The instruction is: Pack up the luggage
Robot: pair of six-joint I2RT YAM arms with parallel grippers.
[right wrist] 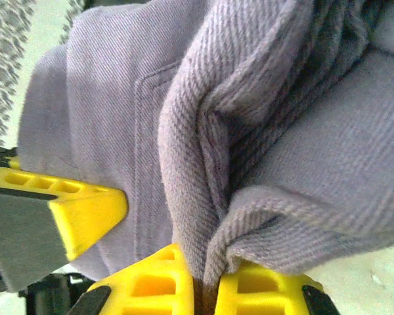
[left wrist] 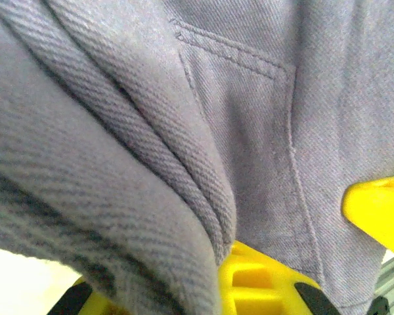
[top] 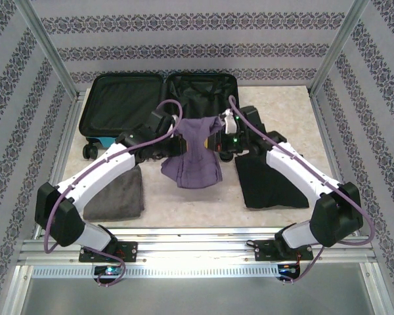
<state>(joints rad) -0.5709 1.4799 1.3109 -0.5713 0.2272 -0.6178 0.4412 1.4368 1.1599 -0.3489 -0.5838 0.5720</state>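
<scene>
— Whereabouts of the luggage (top: 121,105)?
— Just beyond both grippers, lying open and flat with the black lining up. Right-hand half straight ahead of the fingertips.

— Anything else nearby?
— Grey folded cloth (top: 121,193) behind and below the left gripper (top: 176,146), black folded cloth (top: 269,184) behind and below the right one. Best not to sweep low across either.

— And the load?
— Purple twill garment (top: 192,161), slung between the two grippers and sagging beneath them toward the arm bases. Likely to catch on the near rim, so lift before going forward.

— Grip?
— Left gripper clamped on one end of the garment. Right gripper (right wrist: 203,289) pinched tight on a bunched fold, with no gap between the yellow fingers (right wrist: 151,289) beyond the cloth itself.

— How to move, then?
— Raise both together, matching speed to avoid stretching or slumping. Carry over the rim, lower the hanging end onto the lining first, then let go on both sides at once.
</scene>
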